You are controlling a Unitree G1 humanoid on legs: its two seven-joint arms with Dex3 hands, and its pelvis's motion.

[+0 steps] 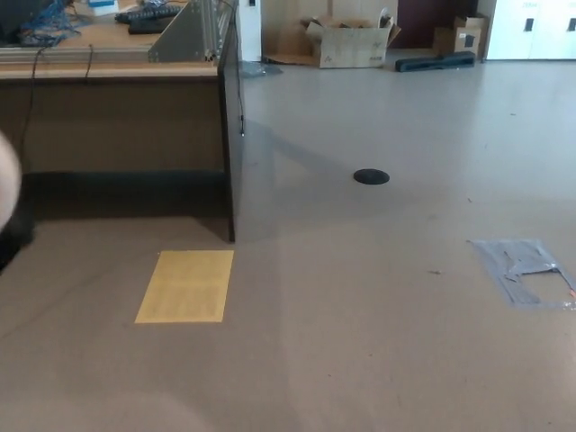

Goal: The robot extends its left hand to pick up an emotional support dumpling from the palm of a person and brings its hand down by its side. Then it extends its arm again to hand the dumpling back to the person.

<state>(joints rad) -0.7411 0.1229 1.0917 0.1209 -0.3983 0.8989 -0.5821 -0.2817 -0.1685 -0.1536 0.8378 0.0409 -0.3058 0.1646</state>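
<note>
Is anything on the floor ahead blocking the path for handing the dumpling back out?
Nothing visible does. Only a sliver of the white dumpling shows at the left edge; the floor ahead is open, and no person's palm is in view.

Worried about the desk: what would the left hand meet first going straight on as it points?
Cannot tell: only a dark sliver of the left hand and the white dumpling show at the left edge. The desk looks nearest.

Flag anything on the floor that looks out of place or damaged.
A crumpled grey sheet lies flat on the floor at right, torn or cut open in the middle. A yellow patch sits by the desk, and a dark round disc further back. Nothing looks spilled.
</note>
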